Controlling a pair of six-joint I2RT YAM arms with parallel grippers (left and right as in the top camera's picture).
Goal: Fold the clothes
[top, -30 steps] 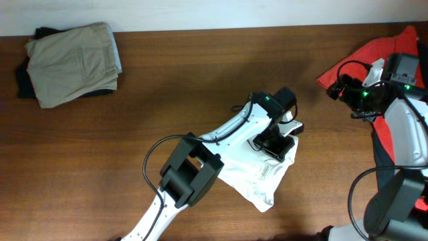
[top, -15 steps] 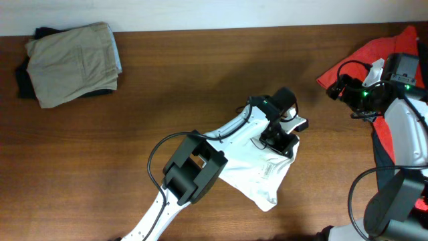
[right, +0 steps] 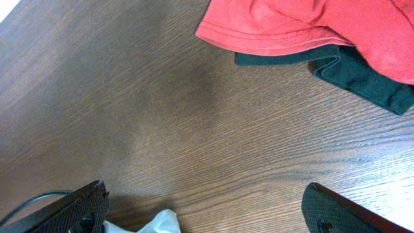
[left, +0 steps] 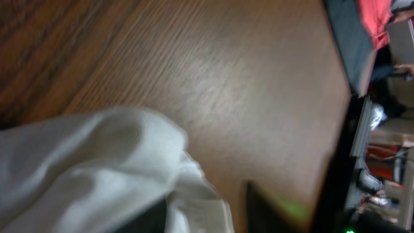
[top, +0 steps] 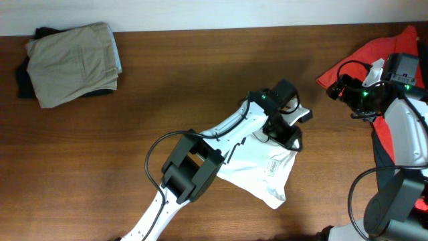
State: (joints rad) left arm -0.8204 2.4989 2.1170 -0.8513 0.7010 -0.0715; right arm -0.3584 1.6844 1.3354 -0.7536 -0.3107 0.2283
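The white T-shirt lies crumpled at the table's centre, its small rectangular print facing up. My left gripper sits on the shirt's upper right edge, opening to let go of a bunched fold of the shirt. That white fold fills the lower left of the blurred left wrist view, between the dark fingers. My right gripper hovers wide open and empty at the left edge of a red garment. In the right wrist view the right gripper is over bare wood, with the red garment ahead.
A folded khaki garment rests on a dark one at the far left back. A dark garment lies under the red one at the right. A tip of white fabric shows near the right gripper.
My left gripper has moved right and slightly back, dragging the shirt's upper edge and its print to the right. The right arm has not moved.
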